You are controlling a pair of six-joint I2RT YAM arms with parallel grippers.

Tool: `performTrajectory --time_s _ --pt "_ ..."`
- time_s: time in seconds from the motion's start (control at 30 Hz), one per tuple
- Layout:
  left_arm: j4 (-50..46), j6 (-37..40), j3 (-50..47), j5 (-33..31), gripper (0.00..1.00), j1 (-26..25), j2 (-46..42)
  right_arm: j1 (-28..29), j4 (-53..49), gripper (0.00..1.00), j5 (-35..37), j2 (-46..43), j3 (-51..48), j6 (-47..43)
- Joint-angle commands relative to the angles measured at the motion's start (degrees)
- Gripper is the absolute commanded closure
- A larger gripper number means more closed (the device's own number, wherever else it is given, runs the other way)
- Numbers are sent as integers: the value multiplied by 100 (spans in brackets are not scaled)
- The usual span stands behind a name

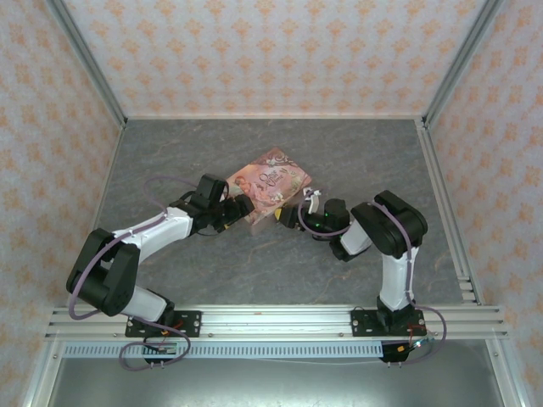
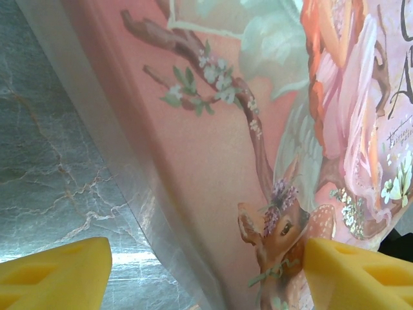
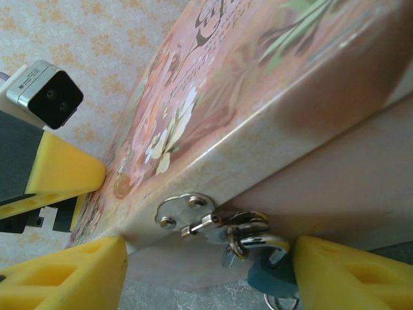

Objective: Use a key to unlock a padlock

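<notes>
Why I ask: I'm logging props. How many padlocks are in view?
1: the padlock hangs from the hasp on the pink tin's front wall, between the right hand's fingers. More could hide behind the tin.

tin (image 3: 258,77): smooth glossy printed metal | hasp plate (image 3: 184,210): bright bare metal | padlock (image 3: 271,281): smooth blue body, shiny metal shackle | fingers (image 3: 64,278) of right gripper (image 3: 208,265): matt yellow plastic | table (image 2: 51,129): grey marbled, slight sheen | walls (image 1: 254,51): matt patterned paper

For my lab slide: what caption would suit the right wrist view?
Right gripper, open, brackets the small blue padlock hanging from the metal hasp of the pink tin.
</notes>
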Motion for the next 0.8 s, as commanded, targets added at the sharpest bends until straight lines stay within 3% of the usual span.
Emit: performTrajectory --time_s 0.0,0.2,0.77 --pt "-548 -24 -173 -322 22 -77 242 85 437 35 -272 -22 118 -45" --pt "-571 -25 -171 -335 22 -79 233 87 436 45 -295 -166 -5 -131" --pt "-591 -9 -175 -360 22 -79 241 87 438 49 -295 -520 -245 -353"
